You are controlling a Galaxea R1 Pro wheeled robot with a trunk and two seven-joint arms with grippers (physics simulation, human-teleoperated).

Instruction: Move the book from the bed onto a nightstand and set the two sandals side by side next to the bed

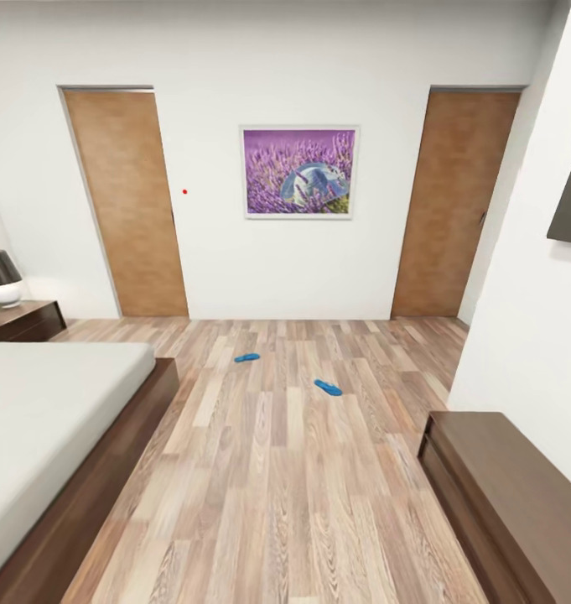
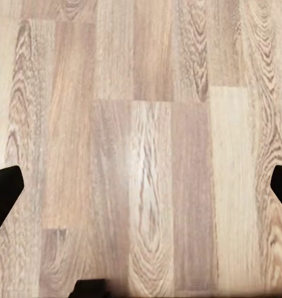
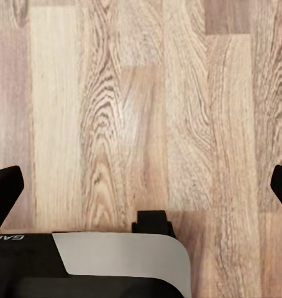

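Two bright blue sandals lie apart on the wood-plank floor in the head view, one farther and to the left, the other nearer and to the right. The bed, with its grey mattress and dark frame, runs along the left side. Behind it stands a dark nightstand. The book is out of view. My left gripper hangs open over bare floor, its dark fingertips far apart. My right gripper is open too, over the planks, with nothing between its fingertips.
A long dark low cabinet stands against the right wall. A lamp sits on the nightstand. Two wooden doors flank a lavender picture on the far wall. Open floor stretches between bed and cabinet.
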